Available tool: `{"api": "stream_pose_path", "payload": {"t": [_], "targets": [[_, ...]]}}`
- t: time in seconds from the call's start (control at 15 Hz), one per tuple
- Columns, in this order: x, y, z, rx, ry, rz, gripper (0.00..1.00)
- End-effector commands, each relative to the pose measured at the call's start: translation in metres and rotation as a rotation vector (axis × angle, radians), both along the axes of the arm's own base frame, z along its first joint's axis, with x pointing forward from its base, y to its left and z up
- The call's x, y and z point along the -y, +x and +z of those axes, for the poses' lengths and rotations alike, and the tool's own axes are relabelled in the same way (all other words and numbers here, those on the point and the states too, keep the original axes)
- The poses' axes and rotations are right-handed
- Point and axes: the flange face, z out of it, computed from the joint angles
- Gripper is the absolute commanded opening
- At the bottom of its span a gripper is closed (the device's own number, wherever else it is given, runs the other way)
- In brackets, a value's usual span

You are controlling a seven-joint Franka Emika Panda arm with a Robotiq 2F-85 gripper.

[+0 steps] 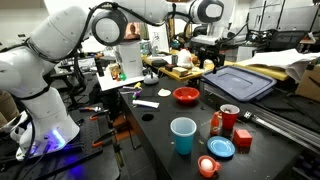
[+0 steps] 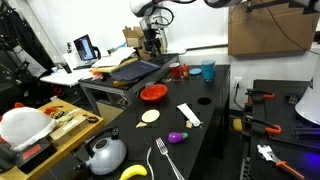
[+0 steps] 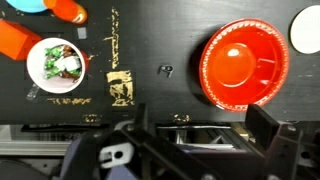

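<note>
Nearest us in an exterior view, the black worktop (image 1: 150,128) carries a small orange cup (image 1: 208,166), a blue lid (image 1: 221,148) and a red block (image 1: 243,138). Just behind them stand a blue cup (image 1: 183,135) and a red cup (image 1: 229,117), all close together.

Farther on, the red bowl (image 1: 186,95) sits open side up toward the middle of the worktop. A pale disc (image 1: 165,93) lies just beside it and a white tube (image 1: 146,103) lies near. Behind these we see a grey-blue tray (image 1: 240,82) and a wooden board (image 1: 178,70) with small items on it.

The claw (image 1: 207,45) hangs high over that far end, well apart from the bowl. In the wrist view we find the claw (image 3: 190,146) spread, with nothing between its fingers. There the bowl (image 3: 243,63) lies ahead to the right and the red cup (image 3: 60,63) holding something red and green lies to the left. Gold marks (image 3: 122,88) on the matte black surface sit between them.

At the back, the room is a crowded lab. In an exterior view we make out a laptop (image 2: 85,47) on a side desk and a large cardboard box (image 2: 265,35).
</note>
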Motion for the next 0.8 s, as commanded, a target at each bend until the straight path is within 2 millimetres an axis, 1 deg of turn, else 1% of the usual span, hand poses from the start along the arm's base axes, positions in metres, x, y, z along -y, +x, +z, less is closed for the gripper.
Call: {"api": "stream_pose_path", "payload": {"t": [0.0,0.2,0.33,0.6,0.73], "targets": [[-0.023,-0.014,0.021,-0.07,0.071,-0.043,1.0],[-0.048,-0.018,0.025,-0.089,0.119,-0.082,1.0],[-0.064,-0.021,0.022,-0.098,0.121,-0.134,1.0],[-0.097,-0.029,0.021,-0.094,0.101,-0.209,1.0],[-0.11,-0.035,0.025,-0.076,0.073,-0.231,1.0]]}}
